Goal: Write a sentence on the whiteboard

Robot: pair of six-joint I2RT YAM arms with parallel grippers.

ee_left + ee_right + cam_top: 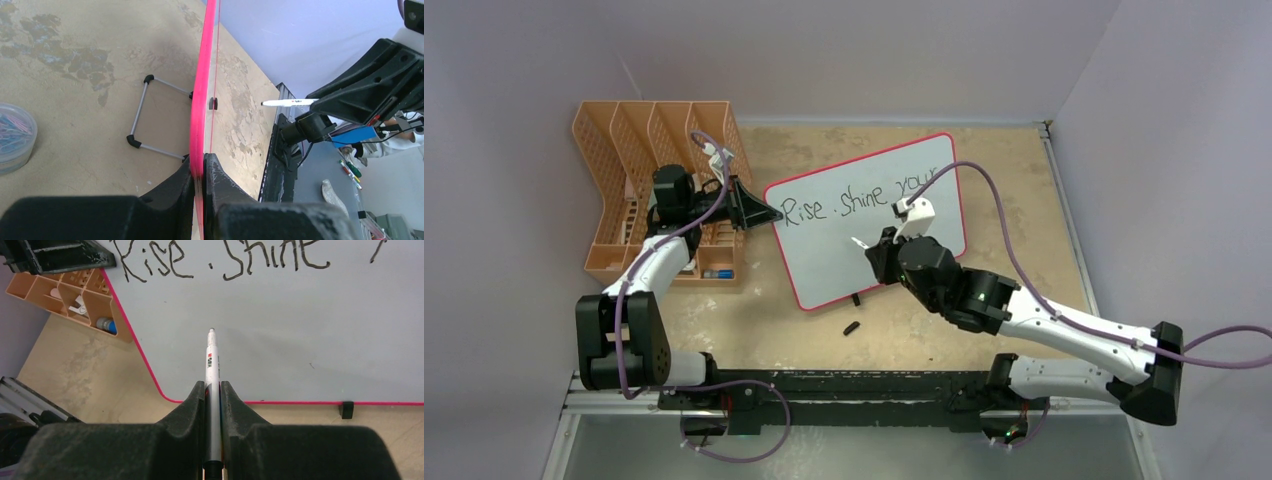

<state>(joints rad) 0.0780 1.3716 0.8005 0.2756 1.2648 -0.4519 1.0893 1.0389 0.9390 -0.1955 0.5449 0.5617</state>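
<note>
The whiteboard (824, 255) stands tilted mid-table, its red-pink rim seen edge-on in the left wrist view (202, 100). The sentence (849, 198) reads "Rise . shine your" in one black line; it also shows in the right wrist view (225, 257). No second line shows. My left gripper (769, 212) is shut on the board's left rim (201, 172). My right gripper (876, 250) is shut on a white marker (212, 360), its tip pointing at blank board below the writing; the marker also shows in the left wrist view (287, 102).
An orange mesh file rack (609, 180) stands at the left behind my left arm. A small black cap (852, 327) lies on the table in front of the board. The board's wire stand (145, 120) rests behind it. A clear tub of clips (12, 137) sits further left.
</note>
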